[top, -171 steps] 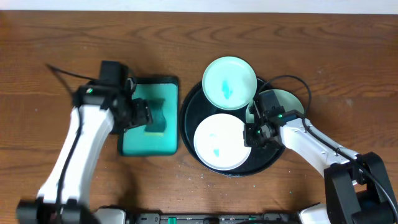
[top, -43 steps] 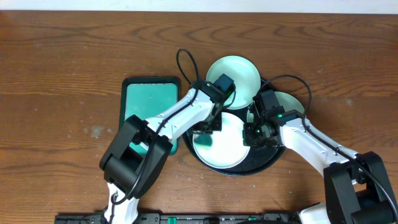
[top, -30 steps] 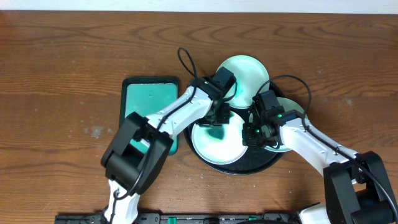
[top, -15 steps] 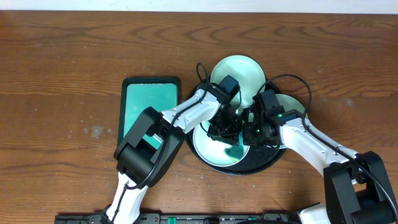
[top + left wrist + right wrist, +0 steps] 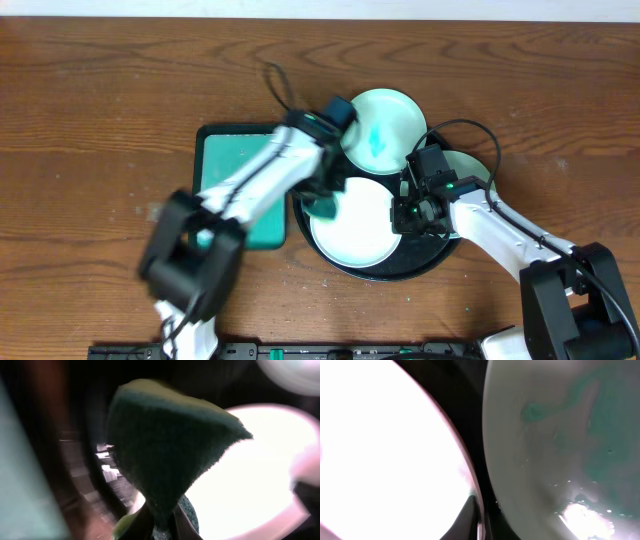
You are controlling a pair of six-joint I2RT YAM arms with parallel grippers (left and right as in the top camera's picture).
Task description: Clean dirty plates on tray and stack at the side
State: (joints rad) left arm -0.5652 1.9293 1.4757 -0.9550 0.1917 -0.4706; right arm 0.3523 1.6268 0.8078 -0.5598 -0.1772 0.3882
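Note:
The black tray (image 5: 402,272) holds three plates. The front plate (image 5: 358,228) looks white. A teal smear marks the back plate (image 5: 380,135), and the right plate (image 5: 466,166) lies partly under my right arm. My left gripper (image 5: 322,205) is shut on a dark green sponge (image 5: 165,445) over the front plate's left edge; this arm is blurred. My right gripper (image 5: 405,215) pinches the front plate's right rim. In the right wrist view the gripper (image 5: 480,521) straddles that thin rim, with the smeared right plate (image 5: 560,450) beside it.
A teal rectangular tray (image 5: 238,190) lies left of the black tray, partly under my left arm. Brown wooden table (image 5: 90,120) surrounds everything. My right arm's cable (image 5: 470,128) loops over the back of the black tray.
My left gripper has swept the sponge from the front plate's right part back to its left edge. The plate now looks white. My right arm has stayed at the rim.

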